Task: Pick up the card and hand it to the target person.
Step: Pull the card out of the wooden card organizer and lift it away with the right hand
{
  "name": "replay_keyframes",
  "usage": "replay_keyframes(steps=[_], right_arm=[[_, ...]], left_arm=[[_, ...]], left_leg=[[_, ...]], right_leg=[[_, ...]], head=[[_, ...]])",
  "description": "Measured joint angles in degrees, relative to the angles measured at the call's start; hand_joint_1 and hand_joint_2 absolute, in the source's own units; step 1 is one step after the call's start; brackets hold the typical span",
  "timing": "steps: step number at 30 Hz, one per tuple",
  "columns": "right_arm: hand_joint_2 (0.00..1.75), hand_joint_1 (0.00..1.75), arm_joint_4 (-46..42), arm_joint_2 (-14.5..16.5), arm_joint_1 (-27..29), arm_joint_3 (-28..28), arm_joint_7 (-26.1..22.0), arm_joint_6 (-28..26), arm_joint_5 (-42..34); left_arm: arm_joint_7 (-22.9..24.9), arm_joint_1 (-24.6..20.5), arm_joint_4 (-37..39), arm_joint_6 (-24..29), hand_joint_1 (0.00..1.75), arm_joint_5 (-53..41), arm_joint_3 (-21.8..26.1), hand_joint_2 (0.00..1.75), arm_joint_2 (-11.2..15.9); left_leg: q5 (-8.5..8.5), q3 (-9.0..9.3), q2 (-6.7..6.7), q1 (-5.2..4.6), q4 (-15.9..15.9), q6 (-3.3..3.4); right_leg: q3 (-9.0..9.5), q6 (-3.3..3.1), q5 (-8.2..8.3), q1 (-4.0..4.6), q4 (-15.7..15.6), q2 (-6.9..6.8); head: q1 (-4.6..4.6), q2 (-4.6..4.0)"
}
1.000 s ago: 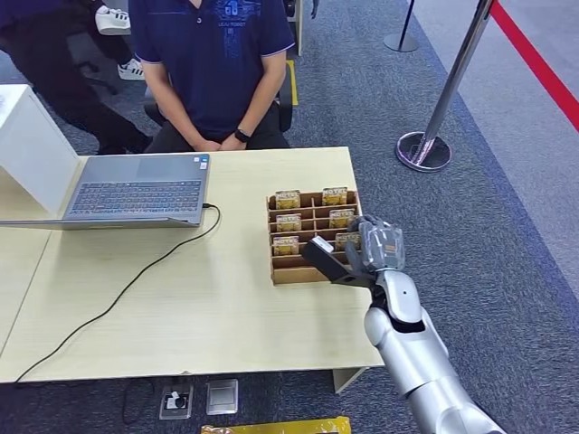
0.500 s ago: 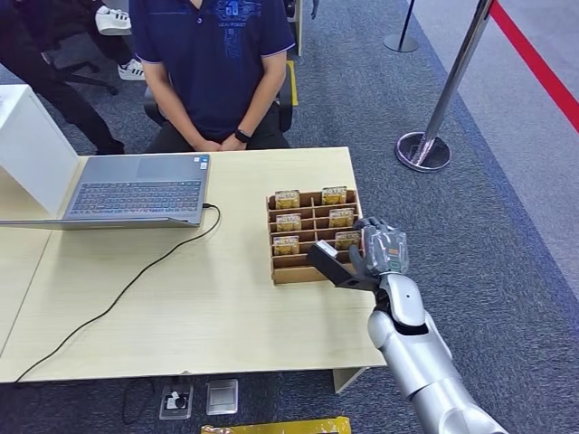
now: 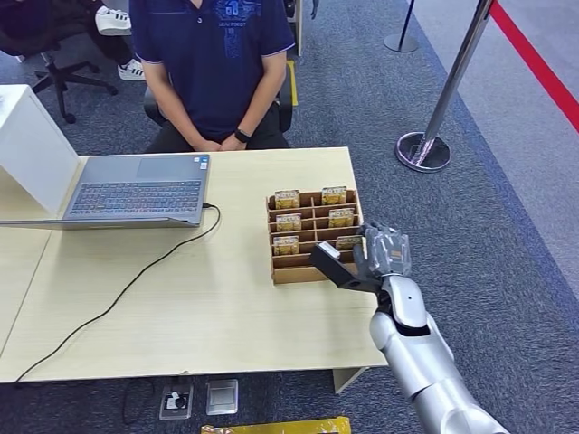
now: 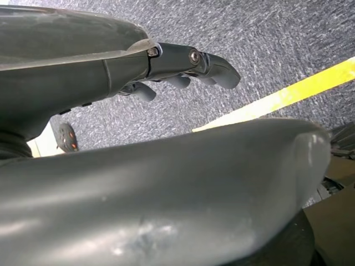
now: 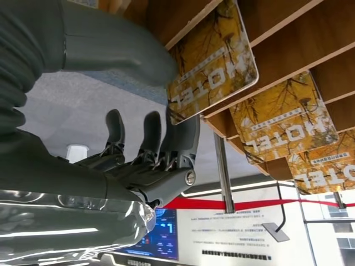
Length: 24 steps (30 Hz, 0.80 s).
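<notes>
Surface: pale wood surface (image 3: 204, 298) carries a card rack (image 3: 287, 271) near its right edge.
Right wrist view: thumb and fingers (image 5: 179, 138) pinch the nearest hotel card (image 5: 211, 66).
Right hand (image 3: 372, 258): at the rack's near right corner, gripping that card.
Left hand (image 4: 176, 66): hangs over carpet, fingers loosely extended, holding nothing.

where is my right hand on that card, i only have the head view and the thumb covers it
observer: in the right wrist view, a corner of the card sits between the thumb and the fingers of the right hand. I can't tell whether they are clamped on it.
operator: is it out of the tray
observer: no, it stands in its slot of the wooden tray. It is printed HOTEL, like the other cards beyond it.
operator: left hand free
observer: yes, the left wrist view shows the left hand holding nothing, over grey carpet.
</notes>
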Motion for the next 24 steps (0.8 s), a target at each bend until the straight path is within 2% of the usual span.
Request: replay_keyframes(steps=[7,16,24], right_arm=[[1.75,1.42,0.32,-0.01,-0.18,-0.03,-1.62,0.12,-1.49],[1.75,1.57,1.22,-0.03,-0.88,-0.17,-4.23,1.08,-5.69],[1.75,1.73,1.84,-0.08,-1.17,-1.25,-4.55,1.11,-7.16]], left_arm=[[0.02,-0.01,0.04,-0.22,0.0,0.01,0.0,0.0,0.0],[0.09,-0.01,0.05,-0.46,0.0,0.02,0.0,0.0,-0.02],[0.14,-0.02,0.05,-0.63,0.0,-0.1,-0.03,0.0,-0.02]], left_leg=[[0.0,0.01,0.0,0.0,0.0,0.0],[0.01,0.04,0.01,0.0,0.0,0.0],[0.01,0.05,0.01,0.0,0.0,0.0]], right_leg=[[0.01,-0.01,0.01,0.0,0.0,0.0],[0.03,-0.02,0.03,0.0,0.0,0.0],[0.04,-0.02,0.03,0.0,0.0,0.0]], head=[[-0.06,-0.01],[0.0,-0.02],[-0.05,0.0]])
